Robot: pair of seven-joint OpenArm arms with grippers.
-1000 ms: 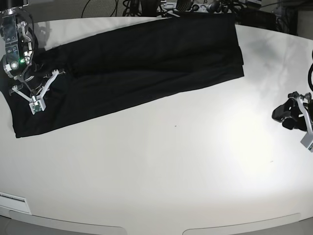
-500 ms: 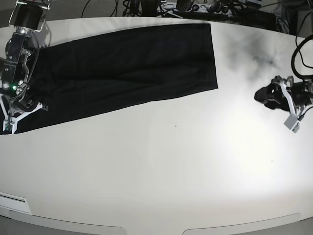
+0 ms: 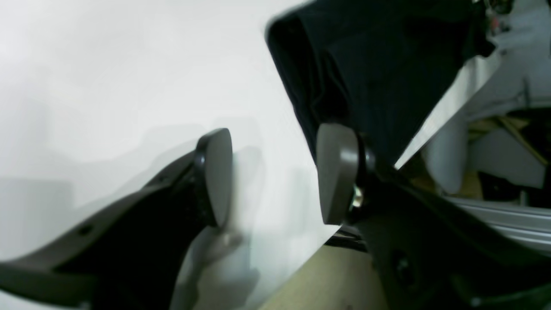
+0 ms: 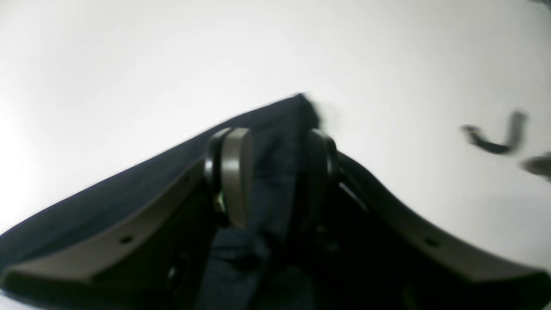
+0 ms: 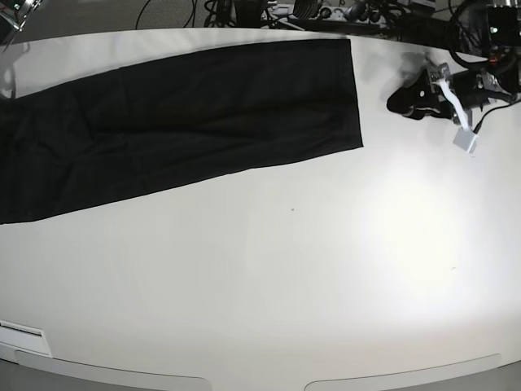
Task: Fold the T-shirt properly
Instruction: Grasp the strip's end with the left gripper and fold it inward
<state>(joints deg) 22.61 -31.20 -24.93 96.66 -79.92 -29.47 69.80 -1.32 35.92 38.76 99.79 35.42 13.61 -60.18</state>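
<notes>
The black T-shirt (image 5: 187, 122) lies folded into a long band across the back of the white table (image 5: 285, 277), running from the left edge to a straight right end. To the right of that end, my left gripper (image 5: 400, 99) hovers open. In the left wrist view the left gripper (image 3: 275, 176) holds nothing, and the T-shirt's corner (image 3: 379, 73) lies just beyond its right finger. My right gripper (image 4: 275, 172) is blurred over a T-shirt corner (image 4: 297, 107). Its pads stand apart with dark cloth well below them. In the base view only a bit of that arm shows at the top left corner.
Cables and equipment (image 5: 326, 12) crowd the table's back edge. A dark cable loop (image 4: 495, 140) lies on the table to the right of the right gripper. A white label (image 5: 20, 330) sits at the front left edge.
The T-shirt was dragged left and now lies still. The right gripper opened, let go of the cloth and left the base view up-left. The left gripper moved back toward the shirt's right end.
</notes>
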